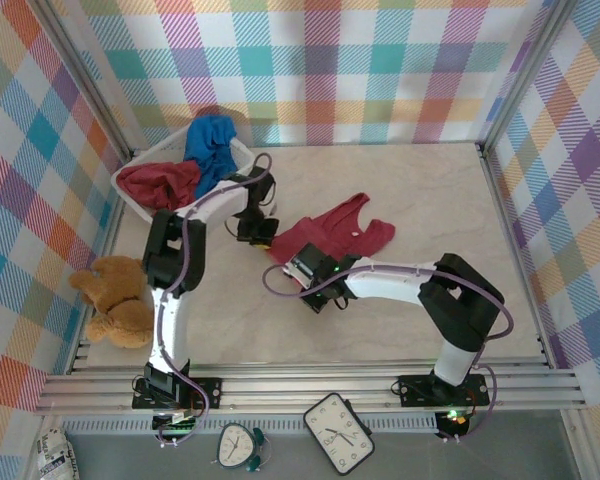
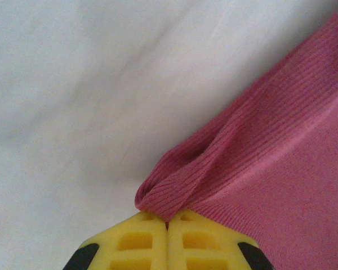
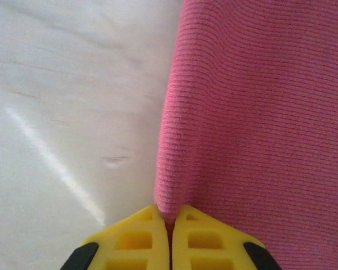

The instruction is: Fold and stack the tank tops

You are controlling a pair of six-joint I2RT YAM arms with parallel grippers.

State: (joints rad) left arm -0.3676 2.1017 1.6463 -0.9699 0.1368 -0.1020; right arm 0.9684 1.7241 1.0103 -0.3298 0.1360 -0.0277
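On a pale bench (image 1: 430,200) between plaid walls (image 1: 320,60), the left tool (image 2: 168,218) and right tool (image 3: 170,218) each clamp tight on an edge of a dark red tank top (image 1: 340,232).

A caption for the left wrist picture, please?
Left gripper pinches a bunched edge of the ribbed dark red cloth tank top on the pale table.

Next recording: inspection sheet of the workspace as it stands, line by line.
Surface: pale marbled table.
Job's things: one dark red tank top spread on the table; second red top and blue top in the white basket.
Clutter: teddy bear; two clocks.
Grippers: left gripper and right gripper both shut on the spread top's edge.
Cables: purple cable along each arm.
Surroundings: plaid walls.
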